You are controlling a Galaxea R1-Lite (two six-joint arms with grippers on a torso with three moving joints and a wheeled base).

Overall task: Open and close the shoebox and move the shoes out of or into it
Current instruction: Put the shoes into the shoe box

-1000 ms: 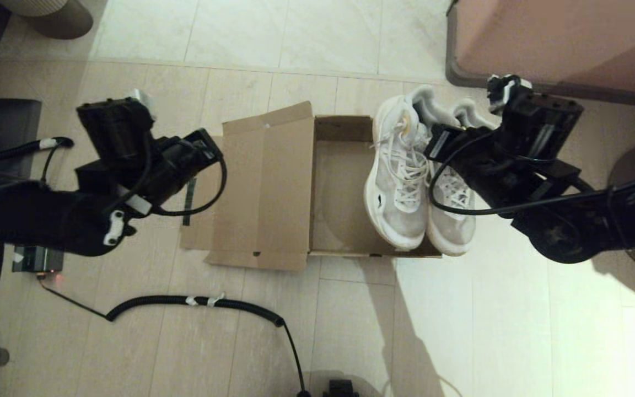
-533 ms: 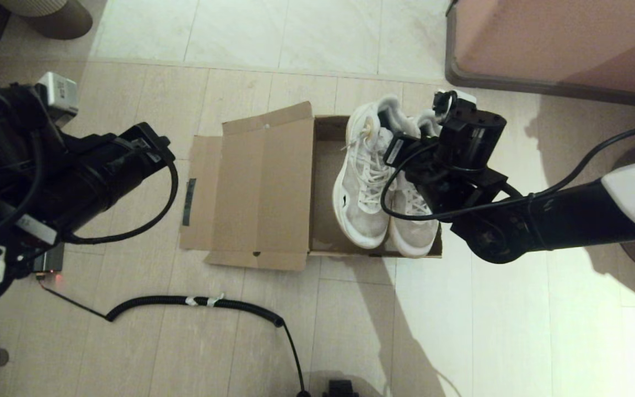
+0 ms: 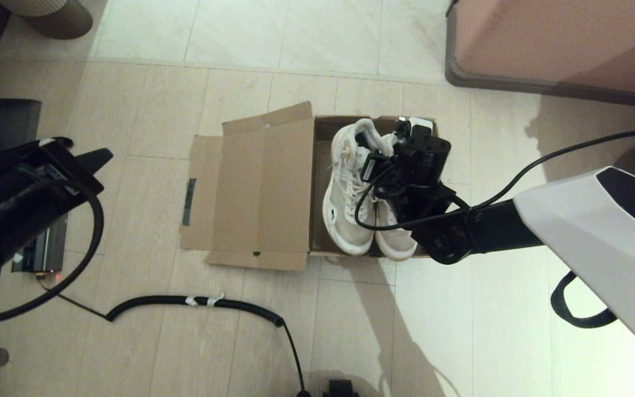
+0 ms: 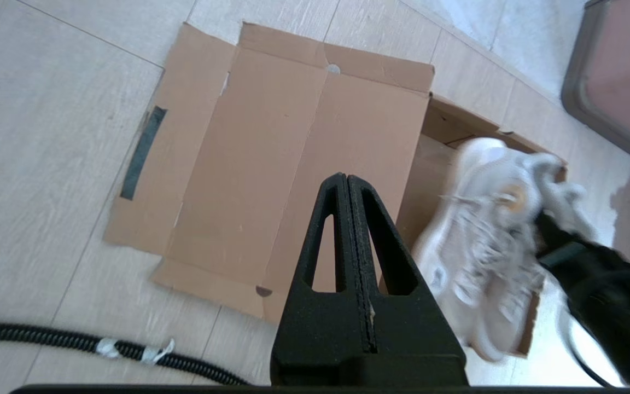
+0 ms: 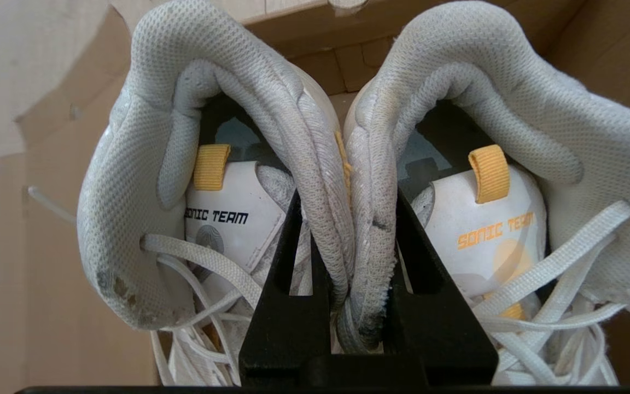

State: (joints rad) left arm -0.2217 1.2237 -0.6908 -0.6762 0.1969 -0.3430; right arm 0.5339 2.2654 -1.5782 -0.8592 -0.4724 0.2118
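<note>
**Right gripper carries both sneakers by their pinched collars over the open shoebox**

The right gripper (image 5: 348, 262) is clamped on the two inner collar walls of the shoes (image 3: 359, 204), squeezing them together between its black fingers (image 5: 287, 284); the wrist view shows the mesh padding crushed into a narrow fold there. The pair hangs or rests with toes toward the robot and heels away, inside the outline of the shoebox (image 3: 317, 182); whether the soles already touch the box floor cannot be told.

Nearest the robot, a coiled black cable (image 3: 196, 302) lies on the tile floor (image 3: 461, 331), well clear of the box. The left gripper (image 4: 348, 241) is out at the robot's left, fingers pressed together on nothing, looking down at the flap lid (image 3: 257, 187), which lies folded flat on the floor to the left of the box, dark tape strip (image 3: 189, 201) outermost.

On handling, I judge the sneakers light but floppy: the padded collars are soft and compress, so the hold depends on steady squeeze, and the chunky toes will sag and swing. Loose laces (image 5: 555, 268) trail and could snag on the box wall. The paired collars are the sensible place to grip both at once; the stiffer heel counters would suit one shoe. The cardboard is thin and light, likely to slide if nudged.

Beyond the box stands a brown piece of furniture (image 3: 560, 44).
</note>
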